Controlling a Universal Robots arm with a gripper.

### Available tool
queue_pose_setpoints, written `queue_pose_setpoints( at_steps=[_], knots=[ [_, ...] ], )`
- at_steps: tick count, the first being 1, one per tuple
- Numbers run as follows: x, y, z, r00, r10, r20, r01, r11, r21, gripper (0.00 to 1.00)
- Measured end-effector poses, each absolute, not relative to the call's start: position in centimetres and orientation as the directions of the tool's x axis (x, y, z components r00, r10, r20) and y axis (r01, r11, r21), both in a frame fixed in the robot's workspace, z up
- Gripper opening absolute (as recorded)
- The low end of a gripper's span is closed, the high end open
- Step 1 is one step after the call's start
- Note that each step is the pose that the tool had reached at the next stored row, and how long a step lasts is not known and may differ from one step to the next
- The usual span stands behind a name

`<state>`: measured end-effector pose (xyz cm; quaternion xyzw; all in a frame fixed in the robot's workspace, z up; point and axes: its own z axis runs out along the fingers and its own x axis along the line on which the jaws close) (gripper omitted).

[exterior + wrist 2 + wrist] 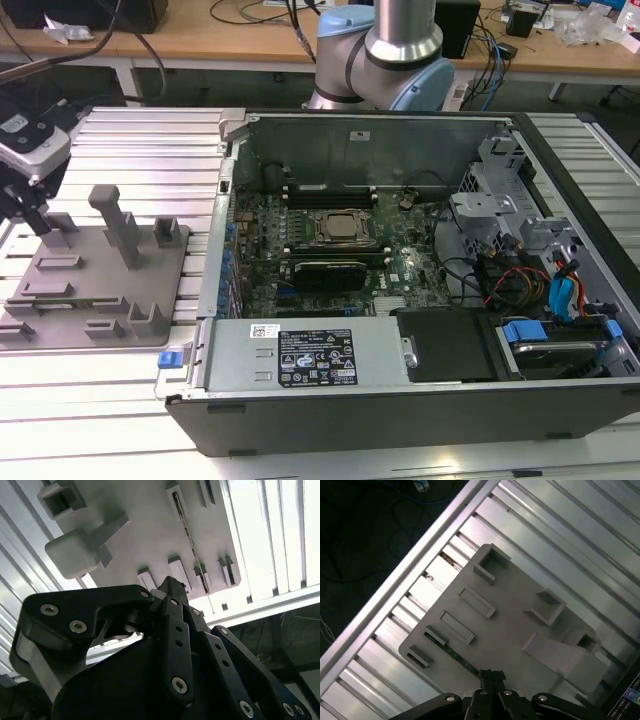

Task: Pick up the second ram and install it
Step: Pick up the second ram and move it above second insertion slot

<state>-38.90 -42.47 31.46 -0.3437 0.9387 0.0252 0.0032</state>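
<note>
The fingers (485,687), drawn narrow and empty, hover over the tray (510,630) where the second ram (455,655) stands on edge in its slot, not yet lifted; installation in the open case (400,420) remains undone.

The hand (491,676) hovers over the second ram (451,653) standing edgewise in the grey tray (512,630).

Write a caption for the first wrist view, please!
Gripper near one end of the second ram, edge-on in the grey tray.

One ram stick (449,650), one grey tray (515,630), one open computer case (400,425), one arm (400,50).
</note>
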Motion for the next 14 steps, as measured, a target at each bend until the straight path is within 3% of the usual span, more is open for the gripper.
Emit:
queue_pose_setpoints(
  at_steps=[7, 14],
  knots=[
    [-38.89, -42.47, 31.35, -0.651, -0.759, -0.023, -0.759, 0.649, 0.045, 0.08],
    [-38.89, -42.47, 31.19, -0.416, -0.909, -0.023, -0.909, 0.415, 0.045, 0.08]
  ],
)
